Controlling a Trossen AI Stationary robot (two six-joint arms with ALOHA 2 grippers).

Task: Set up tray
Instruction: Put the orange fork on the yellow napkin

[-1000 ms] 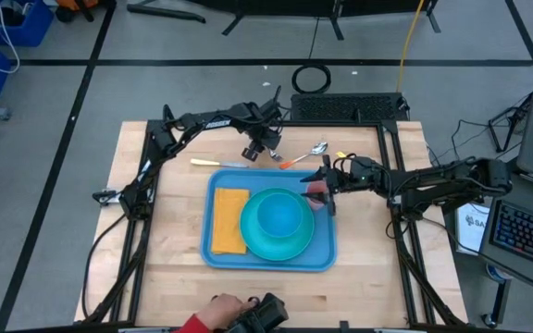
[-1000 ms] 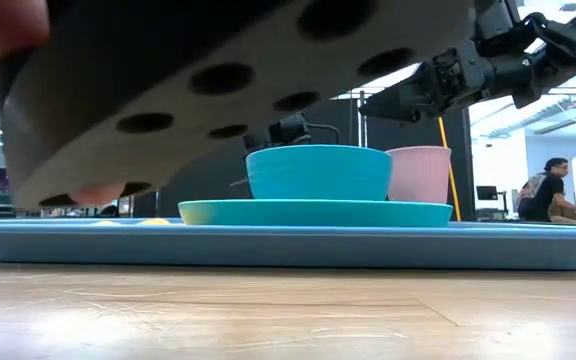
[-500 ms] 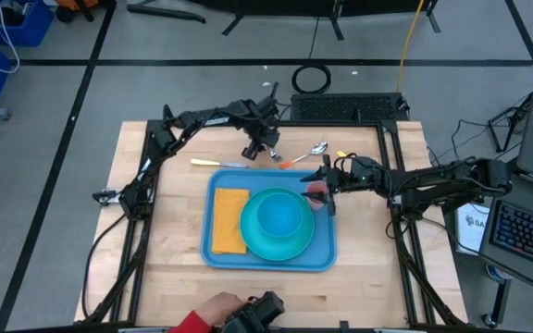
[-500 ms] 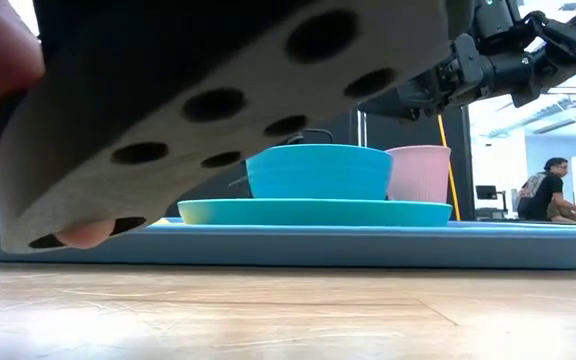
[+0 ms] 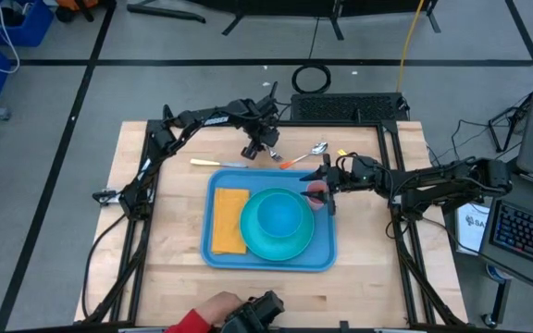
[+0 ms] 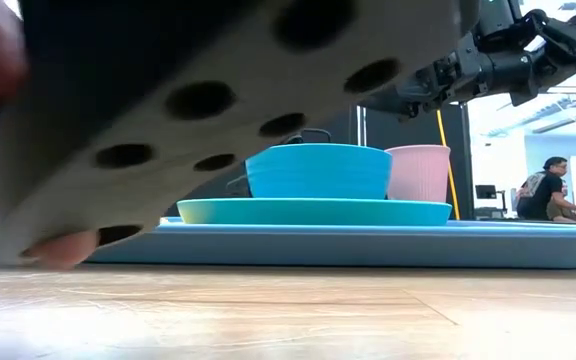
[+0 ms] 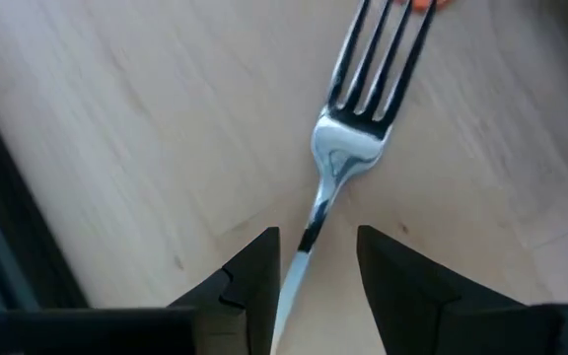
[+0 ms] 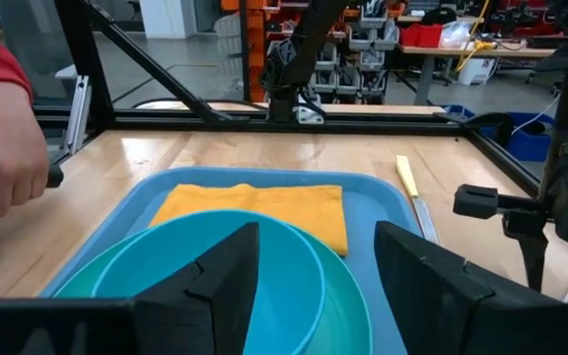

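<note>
While the right gripper (image 5: 327, 190) hangs open over the pink cup (image 5: 316, 194), the left gripper (image 7: 311, 258) has narrowed, half-open, around the untouched fork (image 7: 348, 128) beyond the tray's (image 5: 220, 257) far edge.

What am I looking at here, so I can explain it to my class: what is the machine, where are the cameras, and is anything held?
Two robot arms work at a wooden table. One camera looks down from above, one sits at table height, one rides on each wrist. The light-blue tray carries a yellow napkin, a teal plate with a bowl, and a pink cup. The left gripper straddles a fork, fingers apart. The right gripper hangs open over the tray, holding nothing.
</note>
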